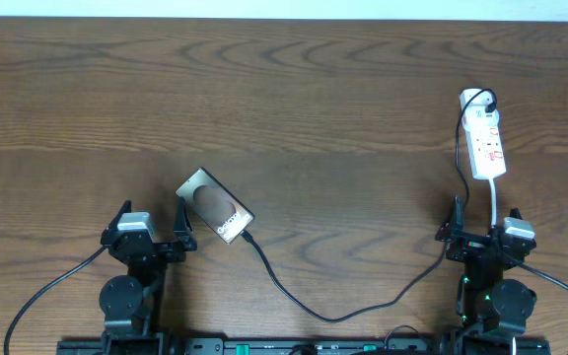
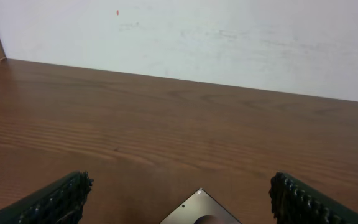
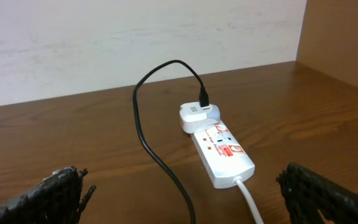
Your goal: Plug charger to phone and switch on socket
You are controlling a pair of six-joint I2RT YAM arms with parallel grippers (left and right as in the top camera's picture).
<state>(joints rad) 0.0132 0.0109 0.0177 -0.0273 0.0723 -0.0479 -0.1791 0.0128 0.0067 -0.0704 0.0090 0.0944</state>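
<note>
1. Black, thin and limp, the charger [image 1: 294, 296] should be very light and will sag or trail rather than hold a shape. The best hold is probably the stiffer bit just behind its small plug tip. It leaves the white adapter [image 3: 194, 115] on the socket, loops slackly toward the near edge of the tabletop [image 1: 343, 89], and ends at the phone's short end. I cannot tell whether the tip is seated there.
2. The phone [image 1: 215, 205] is a flat brown-bronze slab with a dark oval and white lettering. It lies askew, left of the middle and toward the near edge. It looks smooth and light, so it is likely to skid on the wood unless braced by its long sides.
3. The socket [image 3: 222, 149] is a rigid white strip with red marks. It sits by the right edge toward the far right corner, and its white cord [image 3: 248, 199] runs nearward. A switch press may shift it.
4. The left gripper [image 2: 180, 182] has its fingers [image 2: 55, 202] spread wide and empty, with the phone's corner just ahead of them. The right gripper [image 3: 182, 177] is likewise spread and holds nothing.
</note>
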